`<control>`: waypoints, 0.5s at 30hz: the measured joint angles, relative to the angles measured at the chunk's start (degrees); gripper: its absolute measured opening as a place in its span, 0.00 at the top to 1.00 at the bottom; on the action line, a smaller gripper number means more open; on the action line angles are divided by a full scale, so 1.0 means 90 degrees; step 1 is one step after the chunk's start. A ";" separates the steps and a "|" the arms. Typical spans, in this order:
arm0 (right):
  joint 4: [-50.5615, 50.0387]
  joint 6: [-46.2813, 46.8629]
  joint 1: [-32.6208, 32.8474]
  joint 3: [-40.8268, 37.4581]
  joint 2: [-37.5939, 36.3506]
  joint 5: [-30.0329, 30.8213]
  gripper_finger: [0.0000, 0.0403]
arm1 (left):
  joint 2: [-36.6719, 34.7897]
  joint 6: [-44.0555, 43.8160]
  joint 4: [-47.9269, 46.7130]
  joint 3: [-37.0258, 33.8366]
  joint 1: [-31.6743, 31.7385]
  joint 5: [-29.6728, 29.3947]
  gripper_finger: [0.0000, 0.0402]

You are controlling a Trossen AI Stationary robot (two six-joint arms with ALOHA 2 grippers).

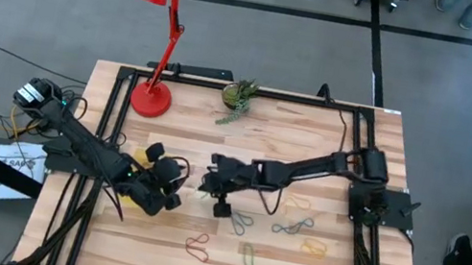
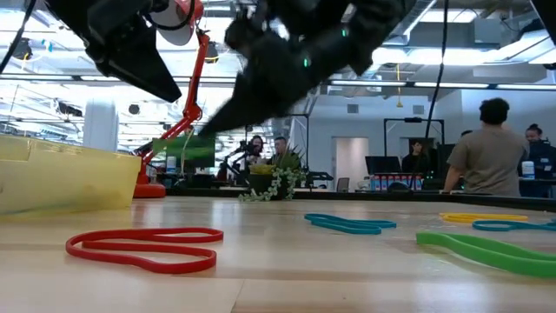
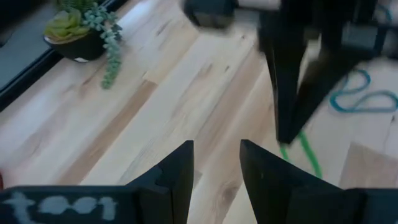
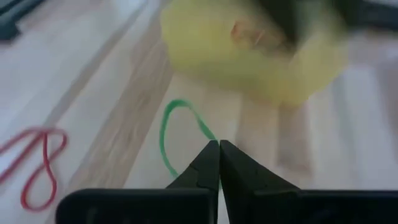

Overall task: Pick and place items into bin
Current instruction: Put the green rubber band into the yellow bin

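My right gripper is shut on a thin green rubber band and hovers mid-table, close to the yellow bin. The bin rests on the table at its near left and is mostly hidden under my left arm in the high view. My left gripper is open and empty, raised over the bin area and facing the right gripper. Other bands lie flat on the wood: red, green, blue, teal. My right gripper pinches the green band at one end of its loop, just at the fingertips. The rest of the loop trails slack below and ahead of the fingers. Whether its far end touches the table cannot be told.
A red lamp base and a small potted plant stand at the table's far edge. More bands, yellow and orange, lie toward the near right. The two grippers are close together. People stand in the room beyond the table.
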 joint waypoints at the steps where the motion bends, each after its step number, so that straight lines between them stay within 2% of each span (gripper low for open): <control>1: -0.0007 -0.0074 -0.0028 0.0006 -0.0125 0.0023 1.00 | 0.0000 0.0108 -0.0002 0.0000 0.0012 0.0051 0.70; 6: -0.0141 -0.0174 -0.0141 0.0014 -0.0624 0.0292 1.00 | 0.0000 0.0269 0.0104 -0.0001 0.0012 0.0176 0.70; 15: 0.0294 -0.0209 -0.0137 0.0006 -0.0717 0.0292 1.00 | 0.0000 0.0430 0.0204 -0.0005 0.0010 -0.0085 0.70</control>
